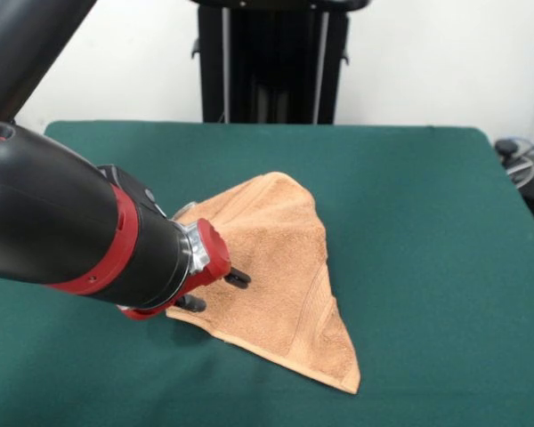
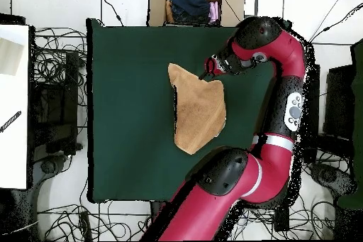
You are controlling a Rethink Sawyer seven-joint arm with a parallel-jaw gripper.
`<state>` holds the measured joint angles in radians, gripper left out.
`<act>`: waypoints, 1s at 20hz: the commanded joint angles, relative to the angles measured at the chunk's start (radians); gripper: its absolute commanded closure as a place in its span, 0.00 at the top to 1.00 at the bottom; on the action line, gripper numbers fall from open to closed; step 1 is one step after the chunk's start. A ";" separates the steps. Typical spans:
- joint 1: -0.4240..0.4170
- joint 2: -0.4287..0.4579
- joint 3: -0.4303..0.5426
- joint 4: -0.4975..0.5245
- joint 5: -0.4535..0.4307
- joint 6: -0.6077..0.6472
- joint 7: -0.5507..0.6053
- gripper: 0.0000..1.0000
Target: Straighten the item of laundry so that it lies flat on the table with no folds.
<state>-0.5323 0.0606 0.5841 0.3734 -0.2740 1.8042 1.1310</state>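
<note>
- The towel [image 1: 280,267] lies near the middle of the table [image 1: 427,222], folded over into a rough triangle — a double layer shows along its long edge, with a border band near the pointed corner.
- I judge the task partly open: the cloth rests on the felt, but the fold remains, so it is not yet flat.
- The gripper [image 1: 215,290] sits at the towel's edge. Two dark fingertips [image 1: 238,278] show apart in the front view; I read the claw as released, grasping nothing, though the wrist hides part of it.
- Remaining, in my estimate — take the upper layer's corner and draw it outward until a single layer lies square.
- Overhead, a box [image 2: 186,1] of clothing stands beyond the table.
</note>
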 commanded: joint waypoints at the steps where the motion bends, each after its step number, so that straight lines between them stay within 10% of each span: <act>1: -0.011 0.023 0.060 0.061 -0.036 0.058 -0.260 1.00; 20: -0.019 0.046 0.085 0.000 -0.083 0.084 -0.308 1.00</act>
<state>-0.5404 0.0687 0.5843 0.3442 -0.2880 1.8353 1.0883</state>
